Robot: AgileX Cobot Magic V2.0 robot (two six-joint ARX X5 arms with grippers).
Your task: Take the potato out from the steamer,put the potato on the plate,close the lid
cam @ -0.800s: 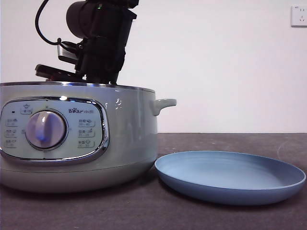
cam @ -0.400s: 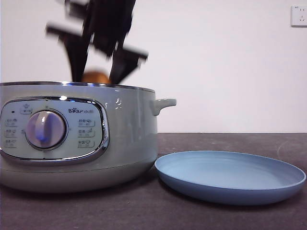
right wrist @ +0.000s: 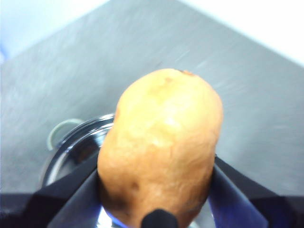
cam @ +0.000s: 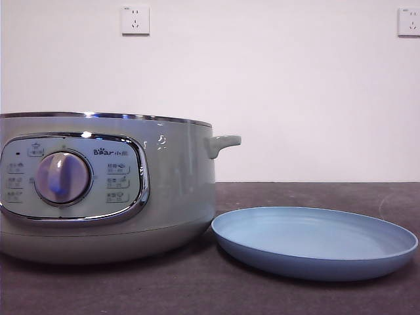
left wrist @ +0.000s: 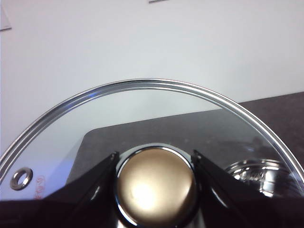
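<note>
The pale green steamer stands at the left of the front view with no lid on it. The light-blue plate lies to its right and is empty. Neither arm shows in the front view. My right gripper is shut on the orange-brown potato and holds it in the air above the steamer's shiny rim. My left gripper is shut on the round knob of the clear glass lid and holds it off the table.
The dark table runs back to a white wall with two sockets. The steamer's small side handle sticks out towards the plate.
The dark arm that reached into the steamer has risen out of the front view, taking the potato up with it. The steamer and the plate have not moved.
</note>
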